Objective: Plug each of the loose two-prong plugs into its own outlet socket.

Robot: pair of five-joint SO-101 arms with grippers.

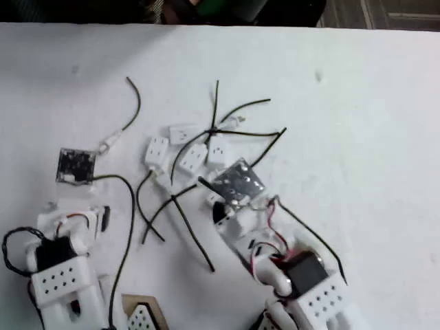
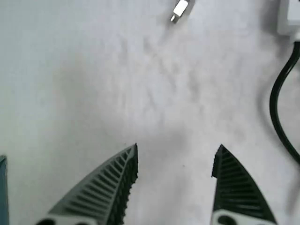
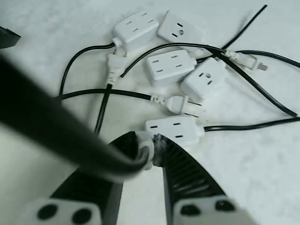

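Closest in, the right tool [image 3: 151, 140] is seen clenched on the held plug [image 3: 144, 154], whose thick black cord [image 3: 56, 126] runs back past the wrist. The prongs are hidden between the fingers; its long axis is judged to run along the cord, aimed at the socket block [image 3: 172, 129] lying just beyond on the desk [image 1: 357, 103]. Such a plug is likely light and hard-bodied, while the stiff cord may drag and twist it, so the moulded body behind the prongs is best gripped, never the cord. Just past the block a loose plug [image 3: 178, 102] lies flat, prongs pointing away from its own cord. The farther sockets [image 3: 169, 65] are clustered beyond. The left tool [image 2: 177, 150] is held released over bare desk, a small plug [image 2: 180, 9] well ahead.
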